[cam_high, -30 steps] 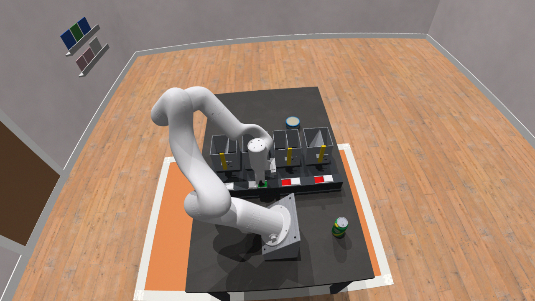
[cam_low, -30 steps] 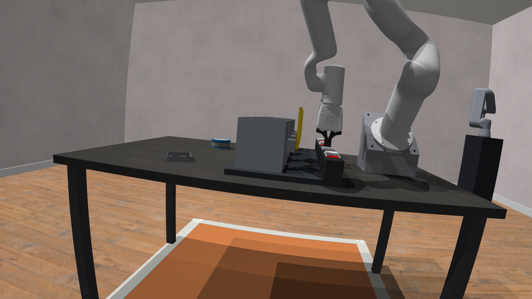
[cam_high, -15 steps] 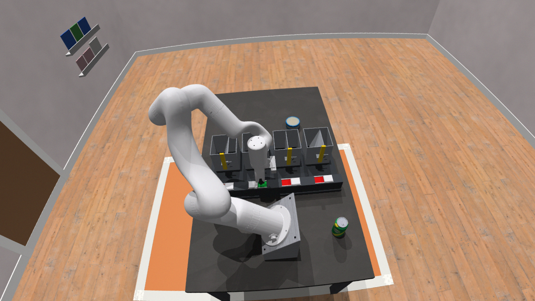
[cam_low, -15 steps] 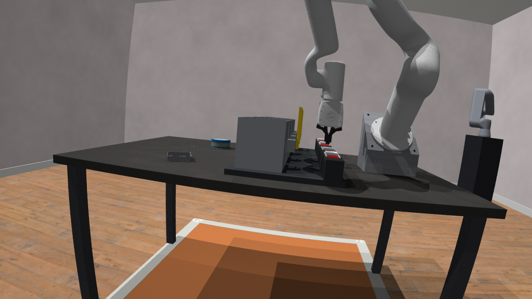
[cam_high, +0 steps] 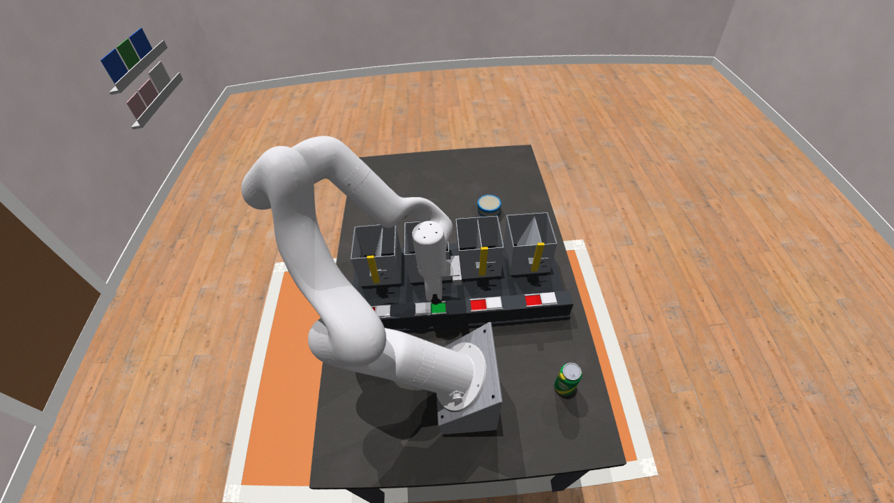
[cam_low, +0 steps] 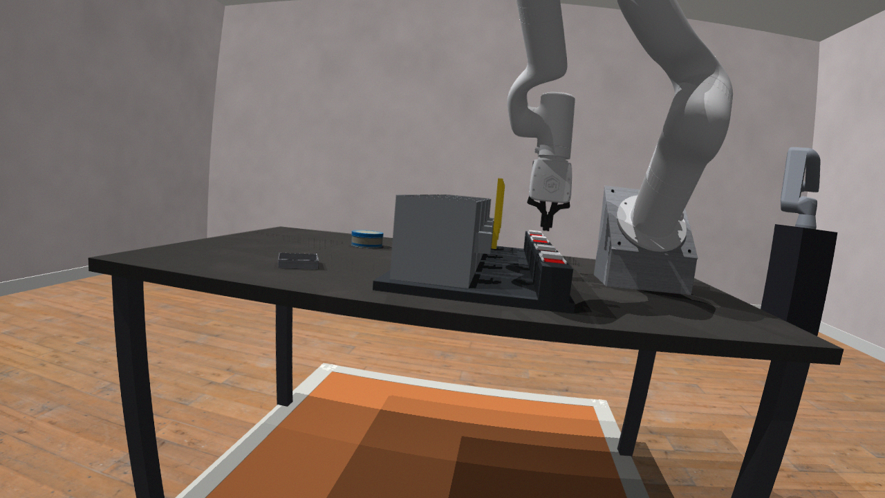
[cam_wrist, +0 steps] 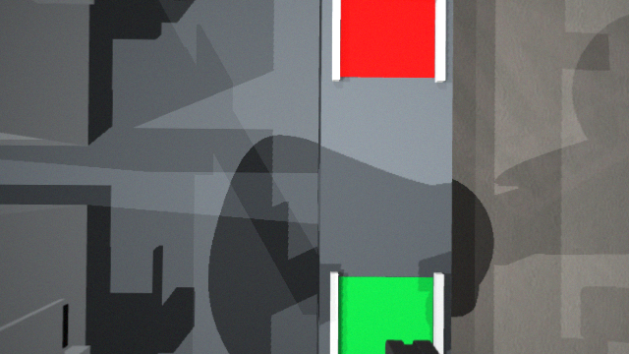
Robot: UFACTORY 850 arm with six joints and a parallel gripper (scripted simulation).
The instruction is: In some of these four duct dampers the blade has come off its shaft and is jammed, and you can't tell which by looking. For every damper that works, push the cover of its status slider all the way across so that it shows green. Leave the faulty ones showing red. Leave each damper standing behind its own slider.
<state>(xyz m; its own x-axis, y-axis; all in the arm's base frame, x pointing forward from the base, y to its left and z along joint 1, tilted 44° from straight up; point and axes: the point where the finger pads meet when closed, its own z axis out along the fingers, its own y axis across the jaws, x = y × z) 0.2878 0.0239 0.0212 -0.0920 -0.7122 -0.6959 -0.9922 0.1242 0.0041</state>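
Four grey duct dampers stand in a row on a black base: first [cam_high: 374, 250], second [cam_high: 420, 244] partly behind my wrist, third [cam_high: 479, 240], fourth [cam_high: 531, 237]. Yellow levers [cam_high: 482, 260] stand at their fronts. The second slider [cam_high: 438, 307] shows green, with its white cover [cam_high: 422, 307] pushed to the left. The third slider [cam_high: 478, 304] and fourth slider [cam_high: 533, 299] show red. The first slider [cam_high: 381, 309] is partly hidden by my arm. My gripper [cam_high: 433, 299] is shut and empty, a little above the green window [cam_wrist: 385, 315]. It also shows in the side view [cam_low: 547, 224].
A blue round tin [cam_high: 488, 203] lies behind the dampers. A green can [cam_high: 567, 379] stands at the front right. My arm's grey base block [cam_high: 469, 381] sits in front of the sliders. A small grey tray [cam_low: 298, 260] lies on the far side of the table.
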